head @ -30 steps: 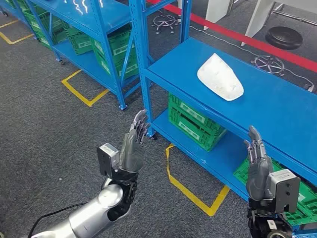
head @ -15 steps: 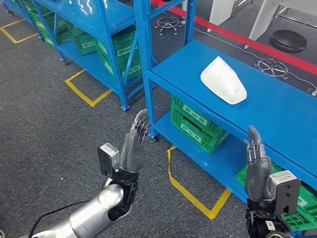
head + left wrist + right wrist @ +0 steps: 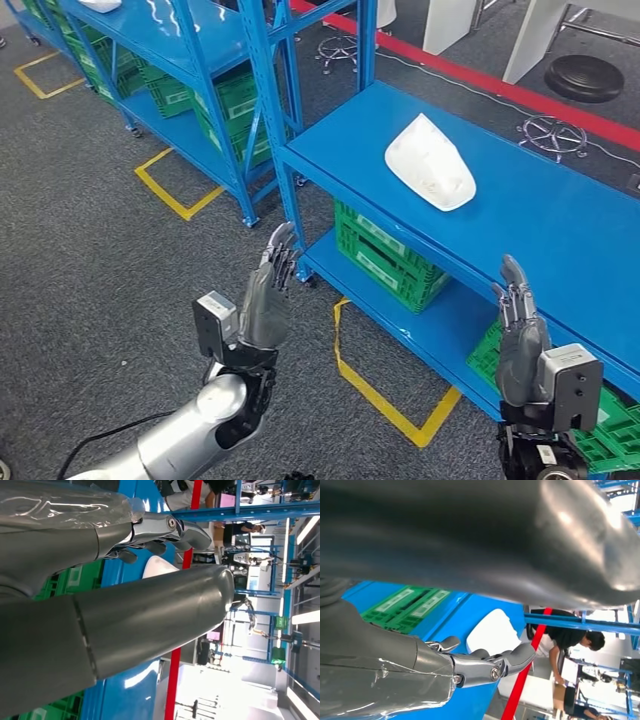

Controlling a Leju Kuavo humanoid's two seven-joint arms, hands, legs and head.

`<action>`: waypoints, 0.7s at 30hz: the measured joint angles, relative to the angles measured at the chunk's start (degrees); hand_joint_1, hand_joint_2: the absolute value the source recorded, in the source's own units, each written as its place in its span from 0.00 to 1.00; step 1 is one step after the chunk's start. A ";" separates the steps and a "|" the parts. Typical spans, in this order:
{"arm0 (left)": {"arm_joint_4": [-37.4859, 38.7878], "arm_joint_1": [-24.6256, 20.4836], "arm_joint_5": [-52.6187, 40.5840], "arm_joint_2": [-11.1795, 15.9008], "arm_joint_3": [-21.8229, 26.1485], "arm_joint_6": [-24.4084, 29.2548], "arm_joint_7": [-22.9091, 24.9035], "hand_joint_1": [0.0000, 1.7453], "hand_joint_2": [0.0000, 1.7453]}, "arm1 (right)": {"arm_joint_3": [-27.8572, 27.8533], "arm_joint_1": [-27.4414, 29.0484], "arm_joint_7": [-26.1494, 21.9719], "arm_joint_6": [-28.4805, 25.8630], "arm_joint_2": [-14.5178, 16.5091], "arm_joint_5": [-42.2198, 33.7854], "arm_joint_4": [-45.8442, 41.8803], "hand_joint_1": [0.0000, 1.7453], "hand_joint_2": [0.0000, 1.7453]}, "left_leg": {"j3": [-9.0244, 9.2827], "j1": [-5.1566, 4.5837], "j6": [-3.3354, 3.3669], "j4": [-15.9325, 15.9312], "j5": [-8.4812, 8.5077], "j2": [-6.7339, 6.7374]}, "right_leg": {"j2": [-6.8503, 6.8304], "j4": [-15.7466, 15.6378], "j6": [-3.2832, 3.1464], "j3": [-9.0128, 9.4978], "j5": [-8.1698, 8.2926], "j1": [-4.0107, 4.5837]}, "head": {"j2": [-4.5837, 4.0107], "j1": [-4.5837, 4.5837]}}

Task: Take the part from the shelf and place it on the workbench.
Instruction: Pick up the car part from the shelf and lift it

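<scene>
The part [image 3: 429, 162] lay on the shelf [image 3: 528, 215]; crates [image 3: 387, 255] sat on the tier beneath. Both hands [image 3: 266, 296] [image 3: 519, 335] stood before it, apart.

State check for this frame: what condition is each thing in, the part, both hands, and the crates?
white part: lying on the blue shelf top, untouched.
left hand: raised, holding nothing, short of the shelf.
right hand: raised, holding nothing, at the shelf's front edge.
green crates: stowed on the lower level.

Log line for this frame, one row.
stage: approach | white part lying on blue shelf | left hand open | right hand open | nothing held
</scene>
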 joint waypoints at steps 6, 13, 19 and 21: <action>-0.06 0.23 -0.22 0.10 0.00 -0.18 0.07 0.00 0.00 | -0.01 0.07 0.10 0.03 0.01 0.24 -0.02 0.00 0.00 | 3.34 -1.18 2.07 -12.65 9.16 0.27 | 0.04 -0.11 0.18 2.11 -1.96 0.58 | 0.00 -0.24; -0.39 0.19 -0.46 -0.02 0.00 -0.44 0.19 0.00 0.00 | -0.10 0.10 0.20 0.00 -0.01 0.48 -0.07 0.00 0.00 | 7.06 -1.23 3.58 -16.52 7.99 0.12 | -0.24 4.98 1.88 0.86 -5.05 0.66 | 0.00 0.14; -0.40 0.37 -0.45 -0.07 0.00 -0.61 0.21 0.00 0.00 | -0.16 0.49 0.29 -0.14 -0.01 0.54 -0.07 0.00 0.00 | 10.06 -1.65 3.96 -16.52 5.70 -0.12 | -0.24 11.88 1.67 -6.43 -3.91 0.85 | 0.00 0.57; -0.39 0.34 -0.46 -0.10 0.00 -0.65 0.21 0.00 0.00 | -0.28 0.47 0.36 -0.22 -0.01 0.60 -0.06 0.00 0.00 | 11.19 -1.71 3.77 -16.59 4.85 -0.18 | -0.19 3.87 0.84 -3.99 0.81 1.18 | 0.00 0.66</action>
